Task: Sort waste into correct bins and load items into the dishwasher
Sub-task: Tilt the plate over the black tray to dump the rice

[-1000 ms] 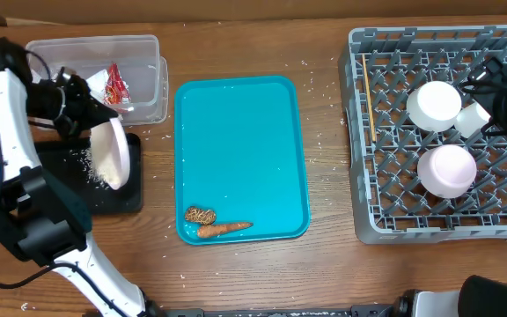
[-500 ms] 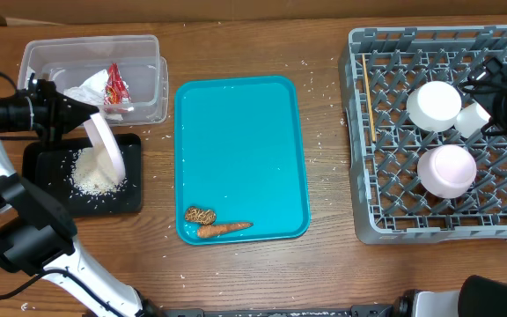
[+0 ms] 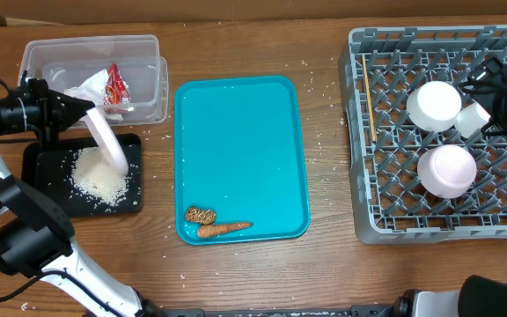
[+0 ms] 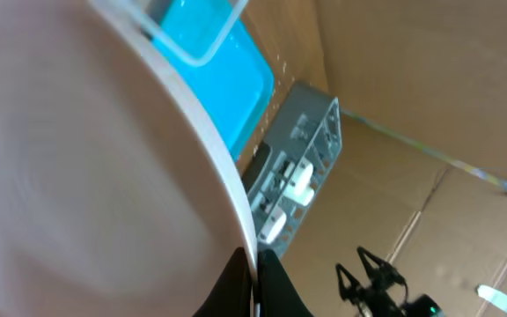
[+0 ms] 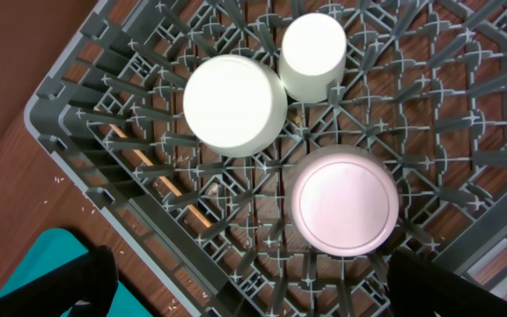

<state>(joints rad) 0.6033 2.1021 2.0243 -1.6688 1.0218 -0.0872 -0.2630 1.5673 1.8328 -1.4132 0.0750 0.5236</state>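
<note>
Your L gripper (image 3: 77, 113) is clamped on the plate (image 3: 108, 143), tipped on edge over the black tray (image 3: 38, 163). The dish rack (image 3: 412, 231) lies far right, past the teal tray (image 3: 240, 150). R gripper (image 5: 262, 291) hangs open over it.

I've tipped the plate (image 3: 109, 143) almost edge-on with my left end effector (image 3: 81, 117). Its rice (image 3: 99, 180) has slid into a heap on the black tray (image 3: 39, 162).

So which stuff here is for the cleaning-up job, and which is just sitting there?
For the job: plate, rice, black tray, clear tub, wrapper, napkins, carrot, brown food piece, grey rack, bowls, cup, chopsticks.

Just there: teal tray, wooden table, cardboard wall.
</note>
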